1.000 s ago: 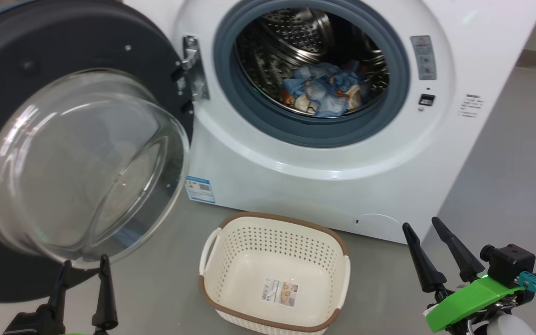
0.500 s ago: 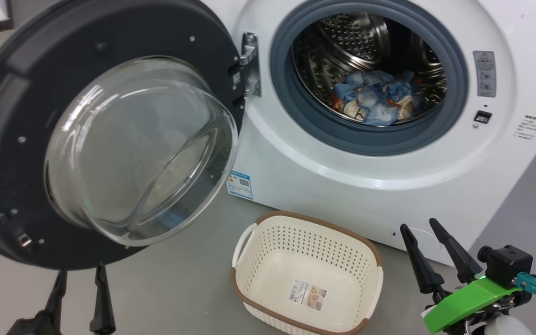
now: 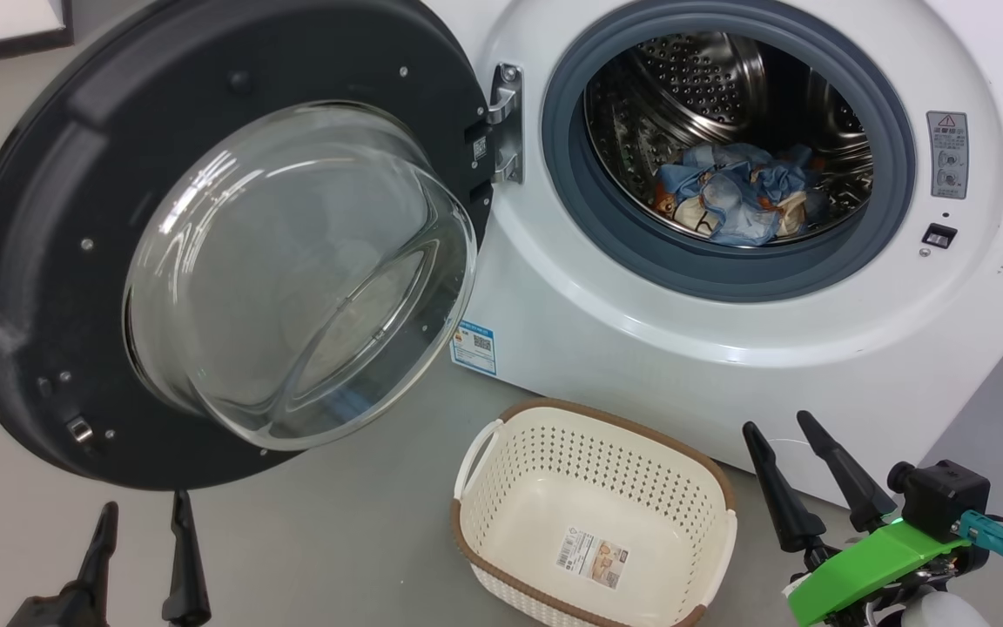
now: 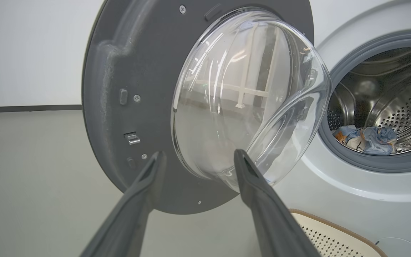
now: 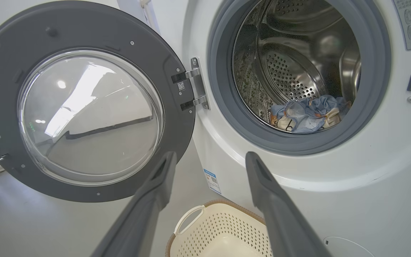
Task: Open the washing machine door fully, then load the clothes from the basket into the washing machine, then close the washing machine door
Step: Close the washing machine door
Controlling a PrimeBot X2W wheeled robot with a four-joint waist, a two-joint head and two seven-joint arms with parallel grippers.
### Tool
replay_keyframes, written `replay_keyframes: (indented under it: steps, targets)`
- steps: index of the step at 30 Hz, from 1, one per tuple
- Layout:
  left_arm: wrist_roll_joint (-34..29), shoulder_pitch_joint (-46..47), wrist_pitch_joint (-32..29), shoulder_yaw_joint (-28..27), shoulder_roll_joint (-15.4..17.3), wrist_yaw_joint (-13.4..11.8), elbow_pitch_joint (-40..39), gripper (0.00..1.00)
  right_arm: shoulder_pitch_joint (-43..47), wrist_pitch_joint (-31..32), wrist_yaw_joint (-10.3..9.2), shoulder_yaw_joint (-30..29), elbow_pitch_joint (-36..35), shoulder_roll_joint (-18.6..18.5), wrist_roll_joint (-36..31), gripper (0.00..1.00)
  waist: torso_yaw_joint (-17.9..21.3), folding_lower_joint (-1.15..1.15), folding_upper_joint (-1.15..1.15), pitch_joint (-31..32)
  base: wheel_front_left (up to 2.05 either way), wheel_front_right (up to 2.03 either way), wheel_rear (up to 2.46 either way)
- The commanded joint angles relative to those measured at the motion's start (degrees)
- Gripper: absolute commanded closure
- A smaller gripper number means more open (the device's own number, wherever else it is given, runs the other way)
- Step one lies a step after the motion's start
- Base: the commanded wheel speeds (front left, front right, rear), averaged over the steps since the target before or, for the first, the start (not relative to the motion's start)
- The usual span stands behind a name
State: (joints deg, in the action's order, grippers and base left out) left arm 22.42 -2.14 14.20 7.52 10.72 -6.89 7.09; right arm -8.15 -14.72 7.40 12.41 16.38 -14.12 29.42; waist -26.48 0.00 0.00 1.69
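Grey floor (image 3: 336, 540) is shown — left gripper (image 3: 144, 501) and right gripper (image 3: 775, 420) are held low, jaws wide apart, empty; view has been swung leftward since.

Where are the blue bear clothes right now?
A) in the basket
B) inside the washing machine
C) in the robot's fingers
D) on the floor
B: the clothes lie bunched up inside the washing machine, past its open door, and the basket on the floor in front has no clothes in it.
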Motion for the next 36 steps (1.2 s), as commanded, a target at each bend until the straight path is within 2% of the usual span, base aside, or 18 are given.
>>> replay_keyframes:
  steps: [1, 29, 30, 31, 32, 33, 36]
  targets:
    - [-0.3, 1.4, 0.3, -2.0, 1.2, -0.7, -1.4, 0.00, -0.1, -0.3, 0.09, 1.5, -1.2, -0.3, 0.7, 0.00, 0.0, 0.00, 0.00, 0.0, 0.00, 0.00, 0.00]
    - [0.2, 1.2, -0.2, -1.0, 2.1, -1.5, -2.2, 0.00, -0.3, -0.3, 0.09, 1.9, -1.0, -0.7, 1.0, 0.00, 0.6, 0.00, 0.00, -0.1, 0.00, 0.00, 0.00]
    - [0.2, 1.2, -0.2, -1.0, 2.1, -1.5, -2.2, 0.18, -0.2, -0.3, 0.09, 1.9, -1.0, -0.7, 1.0, 0.00, 0.6, 0.00, 0.00, 0.0, 0.00, 0.00, 0.00]
    - [0.2, 1.2, -0.2, -1.0, 2.1, -1.5, -2.3, 0.55, -0.2, -0.3, 0.09, 1.9, -1.0, -0.6, 1.0, 0.00, 0.6, 0.00, 0.00, 0.0, 0.00, 0.00, 0.00]
    - [0.3, 1.3, -0.3, -0.9, 2.2, -1.5, -2.3, 0.75, -0.2, -0.3, 0.09, 1.9, -1.0, -0.6, 1.0, 0.00, 0.6, 0.00, 0.00, 0.0, 0.00, 0.00, 0.00]
    - [0.3, 1.3, -0.3, -0.9, 2.2, -1.5, -2.3, 1.00, -0.2, -0.3, 0.09, 1.8, -1.0, -0.6, 0.9, 0.00, 0.6, 0.00, 0.00, 0.0, 0.00, 0.00, 0.00]
    - [0.3, 1.6, -0.5, -0.9, 2.6, -1.4, -2.6, 1.00, -0.1, -0.3, 0.09, 1.6, -1.1, -0.5, 0.9, 0.00, 0.5, 0.00, 0.00, 0.0, 0.00, 0.00, 0.00]
